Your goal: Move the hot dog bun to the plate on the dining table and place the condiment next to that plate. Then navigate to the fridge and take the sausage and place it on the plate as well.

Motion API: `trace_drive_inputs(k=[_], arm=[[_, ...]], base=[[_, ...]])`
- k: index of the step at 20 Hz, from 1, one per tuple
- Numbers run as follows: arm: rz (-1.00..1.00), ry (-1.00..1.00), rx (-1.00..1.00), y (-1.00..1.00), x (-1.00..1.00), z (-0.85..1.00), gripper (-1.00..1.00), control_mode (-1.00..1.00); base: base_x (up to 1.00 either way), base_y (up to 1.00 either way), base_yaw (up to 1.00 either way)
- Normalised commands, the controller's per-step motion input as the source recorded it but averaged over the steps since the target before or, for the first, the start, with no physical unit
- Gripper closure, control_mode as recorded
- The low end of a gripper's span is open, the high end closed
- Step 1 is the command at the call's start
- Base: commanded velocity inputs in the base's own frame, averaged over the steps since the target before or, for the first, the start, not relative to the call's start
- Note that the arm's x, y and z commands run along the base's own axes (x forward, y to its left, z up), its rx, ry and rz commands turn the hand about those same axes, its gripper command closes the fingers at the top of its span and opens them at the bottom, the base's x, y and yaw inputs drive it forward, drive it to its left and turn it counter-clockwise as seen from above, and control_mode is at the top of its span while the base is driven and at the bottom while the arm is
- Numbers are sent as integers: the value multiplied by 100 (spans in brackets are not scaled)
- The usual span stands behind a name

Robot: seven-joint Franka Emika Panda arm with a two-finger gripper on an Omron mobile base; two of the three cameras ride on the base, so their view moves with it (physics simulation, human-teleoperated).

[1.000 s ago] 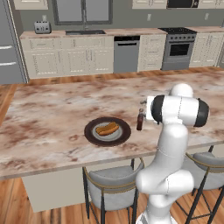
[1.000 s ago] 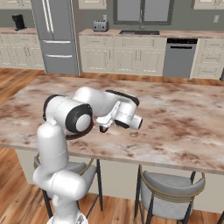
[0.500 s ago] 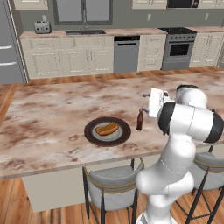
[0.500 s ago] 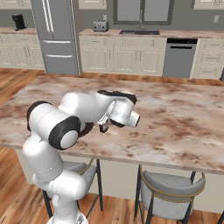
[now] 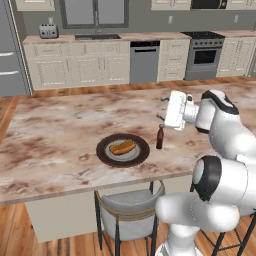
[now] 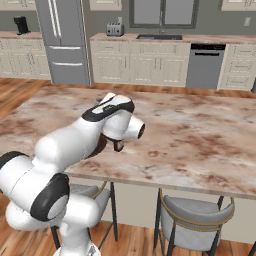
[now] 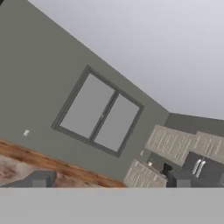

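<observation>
Loads of bare marble on the dining table. The plate sits close to the near edge, tan-orange hot dog bun lying on it. The dark condiment stands upright just beside the plate. Gripper is raised, fingers spread wide, holding nothing.

Tan-orange bun, brown-rimmed plate

My white arm with dark joints rises from the base, bends at the elbow and reaches forward over the near edge of the beige marble dining table. The wrist is turned so the hand lies level, pointing away from me. The two-finger gripper has its jaws spread wide, holding nothing.
</observation>
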Motion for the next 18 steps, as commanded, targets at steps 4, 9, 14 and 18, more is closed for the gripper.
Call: trace_drive_inputs(k=[4, 9, 14, 18], arm=[[-23, 16, -1, 34, -65, 71, -100, -100], [-30, 25, -2, 20, -60, 59, -100, -100], [-36, 31, 0, 2, -69, 46, -100, -100], [-35, 34, 0, 0, -76, 34, -100, -100]], base=[[0, 0, 0], [0, 0, 0], [0, 0, 0], [0, 0, 0]])
